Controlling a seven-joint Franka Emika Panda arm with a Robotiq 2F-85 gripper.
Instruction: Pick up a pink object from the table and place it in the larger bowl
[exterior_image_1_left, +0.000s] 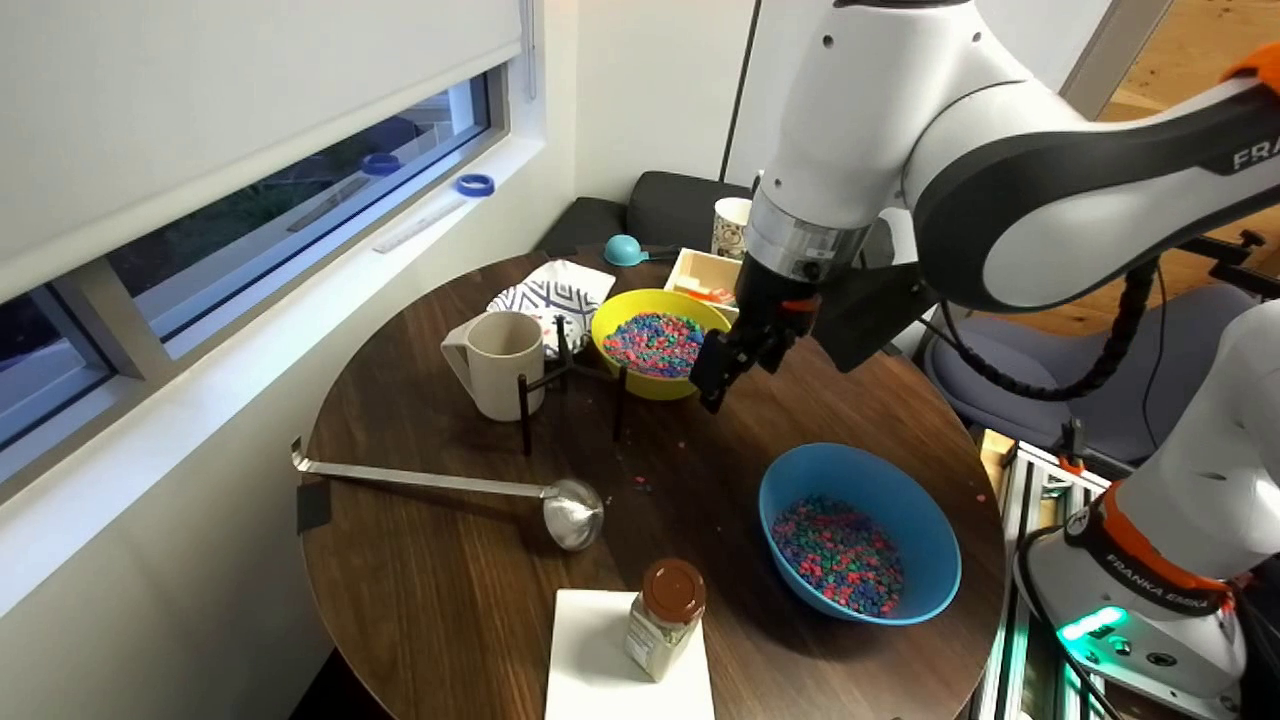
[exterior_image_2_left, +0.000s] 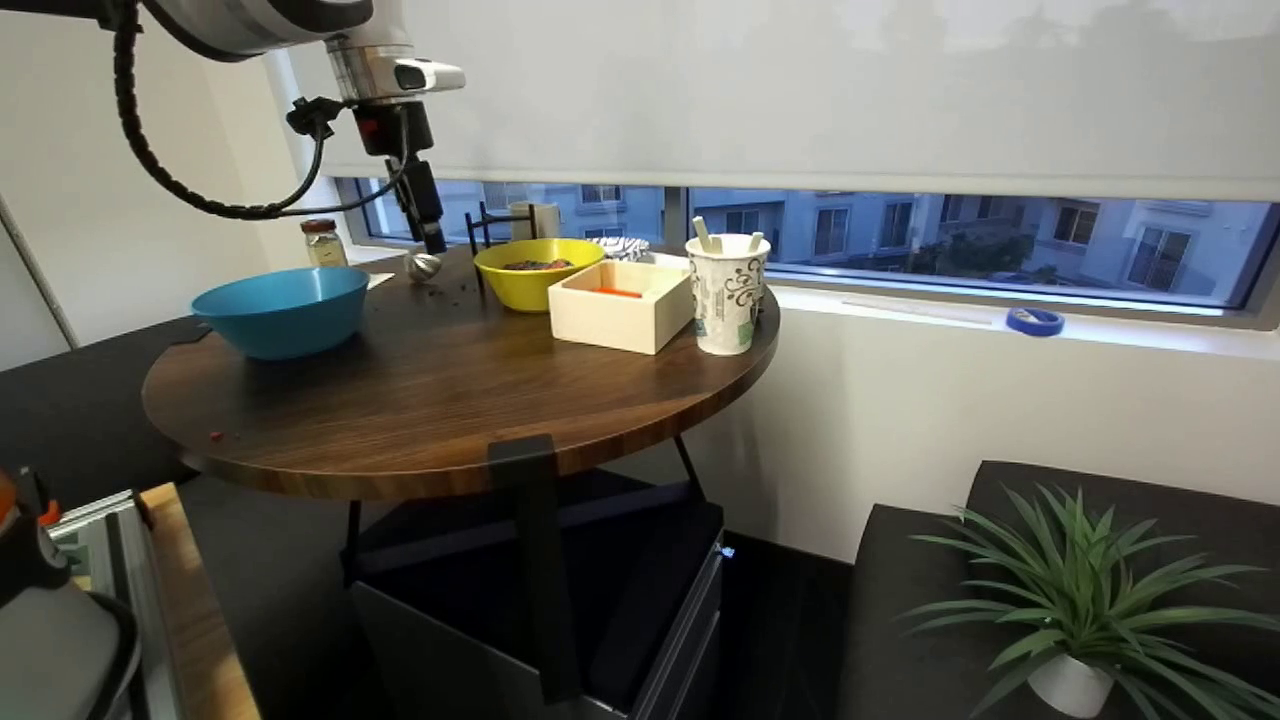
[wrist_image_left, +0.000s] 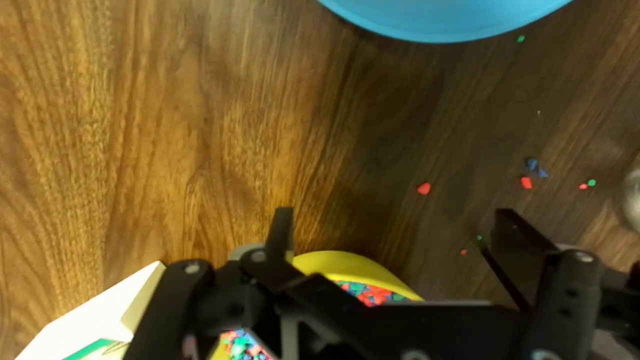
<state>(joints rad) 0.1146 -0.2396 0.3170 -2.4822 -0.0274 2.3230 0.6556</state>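
The round dark brown table shows in all views. Several small pinkish-red bits lie on it. In the wrist view one bit lies ahead of the fingertips, and another bit lies further right beside blue bits. In an exterior view a pink bit lies near the yellow bowl. The larger blue bowl, with speckled bits inside, stands near the robot base; its rim shows at the wrist view's top. My gripper is open and empty, above the table beside the yellow bowl; it also shows in an exterior view.
The yellow bowl holds speckled bits. Near it stand a black stand, a mug, a white box and a paper cup. A ladle and a jar on a white square are towards the front.
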